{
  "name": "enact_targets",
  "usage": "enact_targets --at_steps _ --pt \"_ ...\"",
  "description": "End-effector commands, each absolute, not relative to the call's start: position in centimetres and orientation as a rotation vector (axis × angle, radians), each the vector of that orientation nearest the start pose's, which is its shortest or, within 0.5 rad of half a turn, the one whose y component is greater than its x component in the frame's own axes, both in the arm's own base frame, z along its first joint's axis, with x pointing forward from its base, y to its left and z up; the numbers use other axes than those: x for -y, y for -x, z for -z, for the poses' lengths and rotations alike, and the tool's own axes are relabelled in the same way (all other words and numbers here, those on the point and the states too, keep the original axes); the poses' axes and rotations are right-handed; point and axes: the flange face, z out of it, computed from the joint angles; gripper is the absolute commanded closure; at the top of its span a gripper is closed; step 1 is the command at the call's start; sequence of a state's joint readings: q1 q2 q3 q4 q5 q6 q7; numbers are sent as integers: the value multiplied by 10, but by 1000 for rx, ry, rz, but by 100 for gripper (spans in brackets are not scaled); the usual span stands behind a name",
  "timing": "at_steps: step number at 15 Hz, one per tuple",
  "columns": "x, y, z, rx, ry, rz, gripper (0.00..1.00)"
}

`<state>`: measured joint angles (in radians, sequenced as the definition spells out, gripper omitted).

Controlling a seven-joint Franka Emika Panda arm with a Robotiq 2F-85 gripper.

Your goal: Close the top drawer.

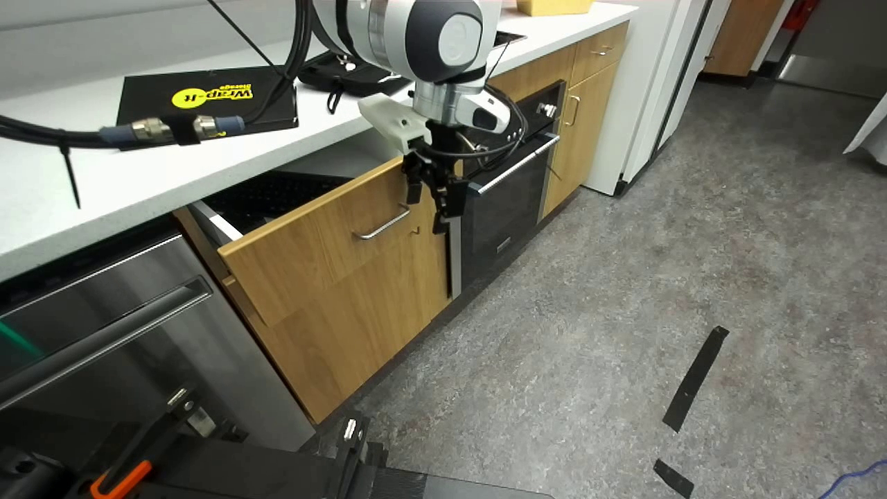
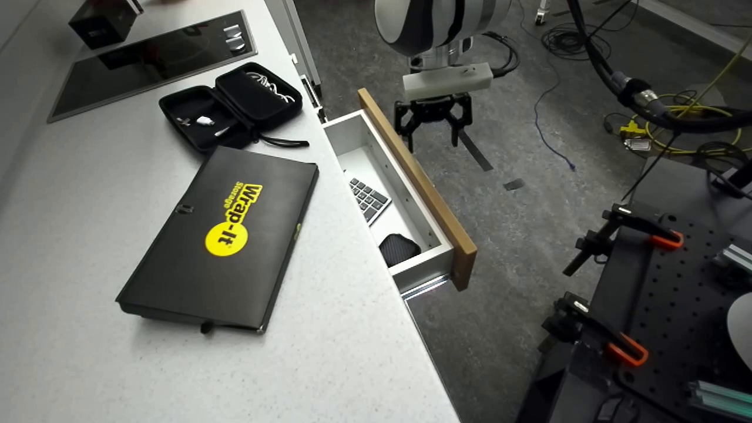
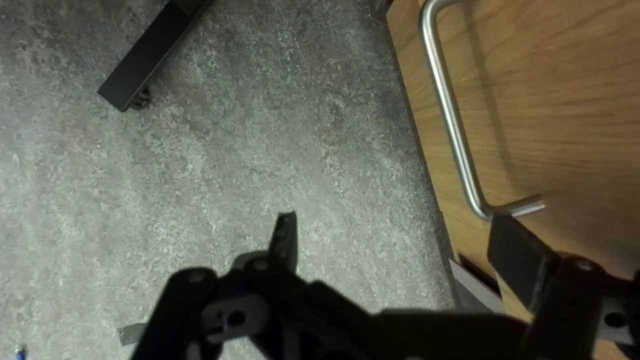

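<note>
The top drawer [image 1: 312, 249] has a front of fine-grained wood, smooth with a slight sheen; its bar handle [image 3: 452, 120] is metal with a soft shine. The inner walls [image 2: 396, 183] look smooth, the runner [image 2: 427, 288] bright metal. The keyboard [image 2: 369, 200] has plastic-looking keys. The tool [image 2: 433, 142] is mostly matt, its bracket [image 2: 447, 81] smooth and plastic-looking. The bench [image 2: 346, 352] is smooth and finely speckled. The Wrap-It box [image 2: 217, 276] is dull, whether plastic or card cannot be told; the carry case [image 2: 247, 103] looks like cloth. The cooktop [image 2: 170, 53] is glossy and glass-like, the appliance panel [image 1: 229, 360] brushed metal, the floor [image 1: 589, 291] matt and mottled.
</note>
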<state>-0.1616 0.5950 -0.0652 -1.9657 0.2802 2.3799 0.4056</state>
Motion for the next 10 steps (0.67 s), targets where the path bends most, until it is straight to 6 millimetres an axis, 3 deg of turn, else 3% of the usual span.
enact_targets --at_steps 1,10 --pt "111 -607 -126 -1182 2632 -292 0" --pt "36 -649 -109 -987 2602 -312 0"
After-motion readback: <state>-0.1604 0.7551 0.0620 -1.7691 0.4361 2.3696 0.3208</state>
